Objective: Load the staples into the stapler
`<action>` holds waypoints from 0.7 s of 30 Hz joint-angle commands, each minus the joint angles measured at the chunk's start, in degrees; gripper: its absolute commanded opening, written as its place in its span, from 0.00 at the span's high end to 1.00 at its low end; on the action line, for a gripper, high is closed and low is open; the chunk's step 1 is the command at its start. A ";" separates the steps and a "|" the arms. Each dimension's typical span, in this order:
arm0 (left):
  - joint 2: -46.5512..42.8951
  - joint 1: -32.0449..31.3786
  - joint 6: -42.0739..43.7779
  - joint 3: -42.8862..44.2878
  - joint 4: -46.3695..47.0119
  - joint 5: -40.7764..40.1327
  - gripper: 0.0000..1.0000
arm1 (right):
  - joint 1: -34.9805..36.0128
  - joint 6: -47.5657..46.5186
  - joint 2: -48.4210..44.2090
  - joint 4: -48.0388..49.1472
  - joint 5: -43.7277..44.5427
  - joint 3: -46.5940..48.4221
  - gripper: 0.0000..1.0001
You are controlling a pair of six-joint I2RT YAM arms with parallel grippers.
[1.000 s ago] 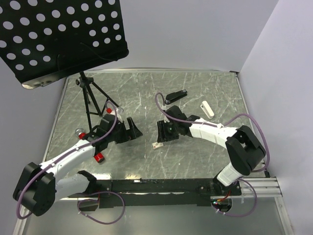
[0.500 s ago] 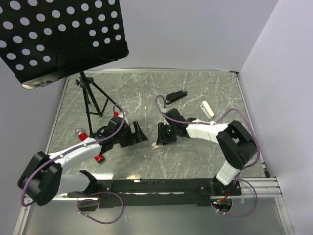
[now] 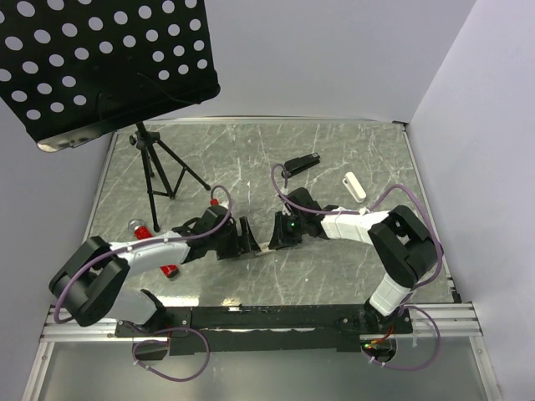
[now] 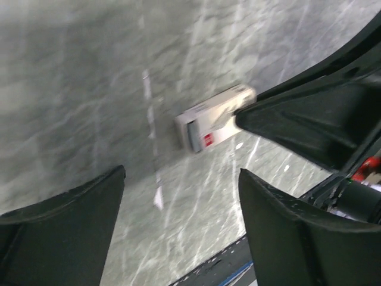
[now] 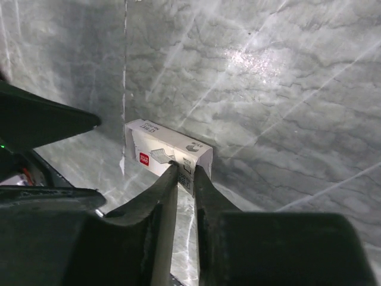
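Staples box (image 5: 166,156) sits flat on the table (image 3: 334,276) near its middle, and it looks shut, so the job is judged barely begun. Right claw (image 5: 185,168) is down at the box from its 3 o'clock side, fingers almost together, with a sliver of the box's near edge showing in the narrow gap. Whether that is a real pinch or only a touch cannot be told from here. Left claw (image 4: 181,173) faces the box from 9 o'clock with its fingers spread wide apart, holding nothing, and the box lies ahead of them rather than between them. Up toward 12 o'clock the black stapler (image 3: 301,164) lies alone, and the white stapler (image 3: 355,185) waits at about 1 o'clock, both well apart from the box and neither in a grip. Opening the box, drawing out a strip, opening a stapler and feeding the strip in all appear to remain.
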 commanded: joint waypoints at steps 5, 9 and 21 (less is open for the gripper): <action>4.40 -1.96 -0.66 5.17 1.85 -2.97 0.34 | -0.32 0.24 -0.65 2.09 -0.17 -1.37 0.84; 5.19 -2.23 -0.75 6.05 -0.96 -5.60 0.53 | -0.32 0.41 -0.56 2.27 -0.08 -1.55 0.85; 8.27 -3.81 0.39 8.95 -4.21 -8.24 0.74 | -0.40 -0.03 -0.38 2.18 -0.08 -1.28 0.85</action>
